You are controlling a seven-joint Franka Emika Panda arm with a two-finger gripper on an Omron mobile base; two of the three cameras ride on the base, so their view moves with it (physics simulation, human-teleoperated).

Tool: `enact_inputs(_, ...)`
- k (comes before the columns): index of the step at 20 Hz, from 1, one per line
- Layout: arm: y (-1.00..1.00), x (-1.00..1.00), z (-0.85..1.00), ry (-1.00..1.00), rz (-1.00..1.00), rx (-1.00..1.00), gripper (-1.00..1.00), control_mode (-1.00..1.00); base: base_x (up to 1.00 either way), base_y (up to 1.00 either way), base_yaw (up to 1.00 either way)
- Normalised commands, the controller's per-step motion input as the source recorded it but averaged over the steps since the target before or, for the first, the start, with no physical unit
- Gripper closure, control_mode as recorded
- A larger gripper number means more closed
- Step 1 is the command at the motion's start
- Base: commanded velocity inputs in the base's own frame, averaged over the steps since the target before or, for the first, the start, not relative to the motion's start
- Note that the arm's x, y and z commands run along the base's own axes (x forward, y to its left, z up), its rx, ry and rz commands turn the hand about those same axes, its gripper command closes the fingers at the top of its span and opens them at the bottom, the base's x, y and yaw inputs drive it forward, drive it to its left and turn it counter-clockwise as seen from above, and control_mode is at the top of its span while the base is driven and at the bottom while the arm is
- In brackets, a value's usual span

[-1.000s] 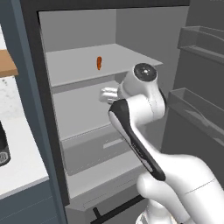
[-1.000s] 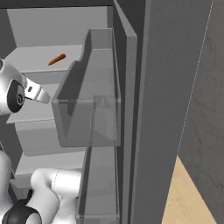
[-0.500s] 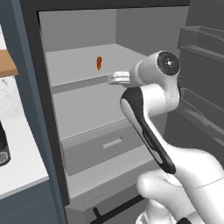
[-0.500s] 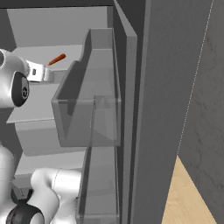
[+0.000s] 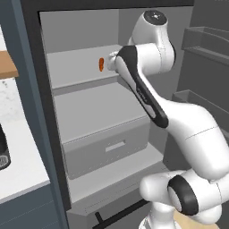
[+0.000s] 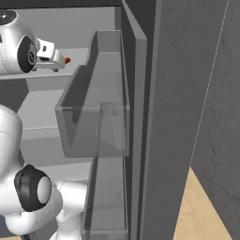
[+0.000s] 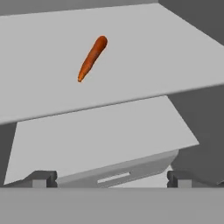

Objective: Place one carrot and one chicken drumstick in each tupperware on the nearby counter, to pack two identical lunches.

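One orange carrot (image 5: 101,64) (image 6: 67,60) (image 7: 92,58) lies on the upper shelf (image 5: 71,71) of the open fridge. My gripper (image 5: 112,61) (image 6: 59,61) (image 7: 111,178) hovers at shelf height just in front of it, a short way off and not touching. Its fingertips (image 7: 43,177) stand wide apart with nothing between them, so it is open. Left of the fridge runs the white counter (image 5: 22,170). Both tupperware tubs and the chicken drumsticks are out of view.
Below the carrot's shelf are a bare middle shelf (image 5: 94,107) and a grey drawer (image 5: 107,147). Clear door bins (image 6: 93,108) (image 5: 205,40) hang on the open door to the right. A wooden wall shelf (image 5: 6,65) and a dark appliance (image 5: 2,154) sit at the far left.
The arm has risen and swung from the middle shelf up to the upper shelf. The gripper has closed most of the distance to the carrot, which has not moved.
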Motion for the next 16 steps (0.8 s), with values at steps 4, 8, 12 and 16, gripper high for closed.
enact_inputs(4,0.03,0.85,-0.34,0.0,-0.01,-0.01,-1.0,-1.0,0.0,0.0,0.0)
enact_inputs(8,0.38,1.0,-0.3,0.0,-0.07,-0.02,-1.0,-1.0,0.0,0.0,0.0)
enact_inputs(12,0.56,1.0,-0.19,0.0,-0.1,-0.04,-1.0,-1.0,0.0,0.0,0.0)
enact_inputs(16,0.48,0.99,-0.11,0.0,-0.11,-0.05,-1.0,-1.0,0.0,0.0,0.0)
